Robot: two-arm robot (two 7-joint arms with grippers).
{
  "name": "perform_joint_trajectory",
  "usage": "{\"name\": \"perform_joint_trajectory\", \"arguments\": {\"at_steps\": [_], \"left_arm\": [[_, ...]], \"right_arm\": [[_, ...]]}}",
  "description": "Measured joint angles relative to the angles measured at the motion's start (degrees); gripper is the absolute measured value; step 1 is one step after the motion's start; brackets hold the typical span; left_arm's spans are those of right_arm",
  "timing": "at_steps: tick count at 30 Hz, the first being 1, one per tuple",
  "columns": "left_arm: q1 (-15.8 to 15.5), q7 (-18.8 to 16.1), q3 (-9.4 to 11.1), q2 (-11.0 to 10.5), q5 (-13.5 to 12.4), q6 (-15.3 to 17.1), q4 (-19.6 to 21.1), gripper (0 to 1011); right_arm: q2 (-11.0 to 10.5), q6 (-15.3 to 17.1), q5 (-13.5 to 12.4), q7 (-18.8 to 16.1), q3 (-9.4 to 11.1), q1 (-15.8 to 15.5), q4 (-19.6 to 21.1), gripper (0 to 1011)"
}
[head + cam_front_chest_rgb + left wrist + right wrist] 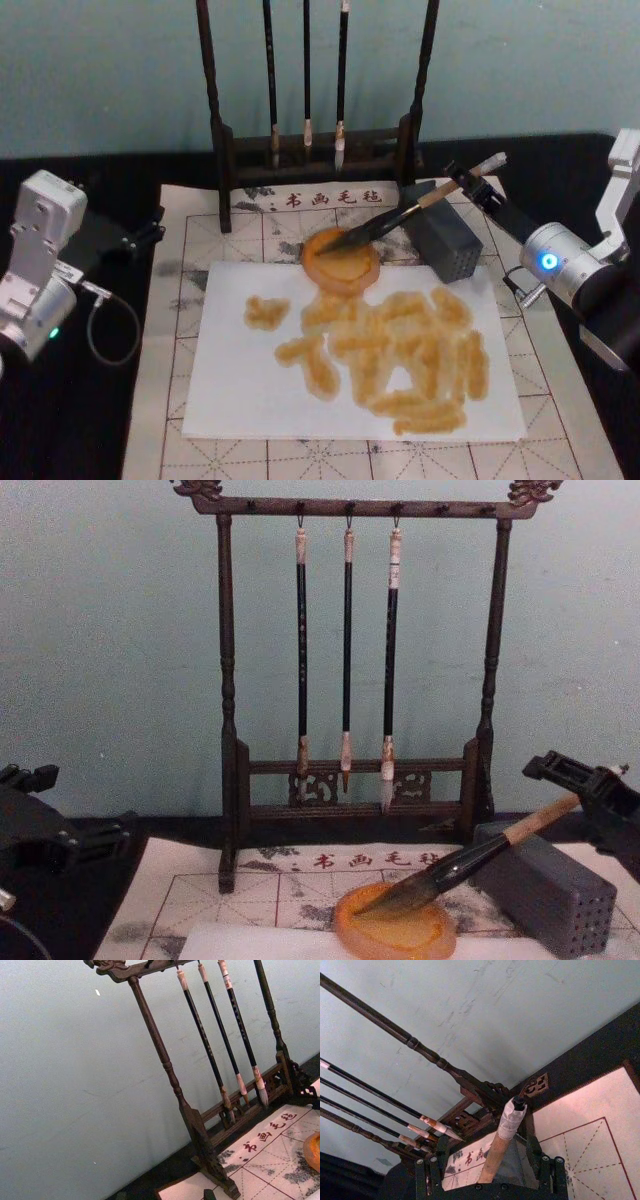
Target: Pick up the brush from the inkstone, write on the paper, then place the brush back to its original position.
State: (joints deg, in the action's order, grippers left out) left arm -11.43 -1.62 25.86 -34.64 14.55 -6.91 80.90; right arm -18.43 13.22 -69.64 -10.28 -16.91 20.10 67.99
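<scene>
1. Resting in the inkstone [340,285], the dark bristles of the brush [400,215] are seen; the round amber dish stands on the gridded mat [185,250], touching the far edge of the paper [240,390].
2. The tan handle is tilted up and away toward the robot's right, and it passes over the far end of the grey block [450,245], which has small holes in its side.
3. The right gripper [470,183] is placed at the upper part of the handle, just below the white end cap. In the right wrist view its fingers are spread, one on each side of the handle, and a gap is left on both sides, so the handle is not pinched.
4. The left gripper [140,238] is held at the left edge of the mat, well apart from the brush. It is spread open.
5. The paper is covered in its middle and right part with thick amber strokes.
6. Behind the inkstone a dark wooden rack [360,770] is standing, and three thin brushes [347,640] are hung from its top bar, tips down.
</scene>
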Motion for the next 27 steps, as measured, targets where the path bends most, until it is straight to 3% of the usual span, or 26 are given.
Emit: {"name": "perform_joint_trajectory", "arguments": {"at_steps": [4,12,21,24,27], "left_arm": [[0.0,0.0,0.0,0.0,0.0,0.0,0.0,1001],[0.0,0.0,0.0,0.0,0.0,0.0,0.0,1001],[0.0,0.0,0.0,0.0,0.0,0.0,0.0,1001],[0.0,0.0,0.0,0.0,0.0,0.0,0.0,1001],[0.0,0.0,0.0,0.0,0.0,0.0,0.0,1001]], "right_arm": [[0.0,0.0,0.0,0.0,0.0,0.0,0.0,965],[0.1,0.1,0.0,0.0,0.1,-0.1,0.1,777],[0.1,0.1,0.0,0.0,0.2,-0.1,0.1,502],[0.1,0.1,0.0,0.0,0.2,-0.1,0.1,360],[0.1,0.1,0.0,0.0,0.2,-0.1,0.1,301]]}}
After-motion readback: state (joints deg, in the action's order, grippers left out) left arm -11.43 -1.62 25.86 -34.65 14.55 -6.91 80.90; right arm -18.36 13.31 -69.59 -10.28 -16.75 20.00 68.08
